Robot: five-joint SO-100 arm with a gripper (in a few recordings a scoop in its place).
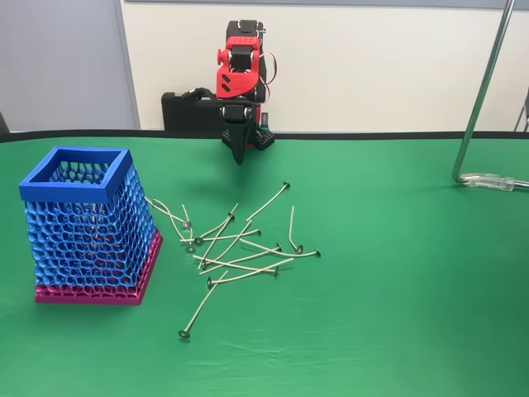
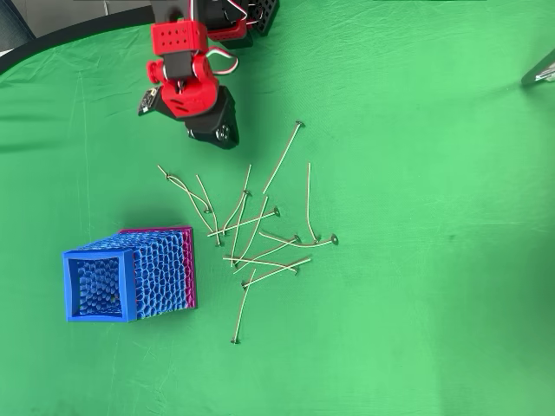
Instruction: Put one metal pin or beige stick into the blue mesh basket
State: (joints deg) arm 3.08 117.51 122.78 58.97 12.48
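Judging from how things lie, the task looks barely begun; the gripper (image 1: 239, 155) hangs above the green table (image 1: 397, 273) near the arm's base, carrying nothing that I can see, and whether its black fingers stand parted or pressed together I cannot tell from either angle; the scattered pins (image 1: 240, 248) lie on the cloth in front of and below the gripper, crossing one another in a loose heap, with one stray pin (image 1: 197, 313) farthest from it; the blue mesh basket (image 1: 83, 227) stands upright well off to the gripper's side, to the left of it in the fixed view, just beside the heap but not touching it; still to do, by my reckoning: descend on one pin, pinch it, carry it over the rim and release. In the overhead view the basket's open mouth (image 2: 97, 286) faces the camera, and something small may lie inside, though it is too faint to name; the fixed view instead shows the basket's magenta base (image 1: 91, 294) and the gripper's height clear of the table.
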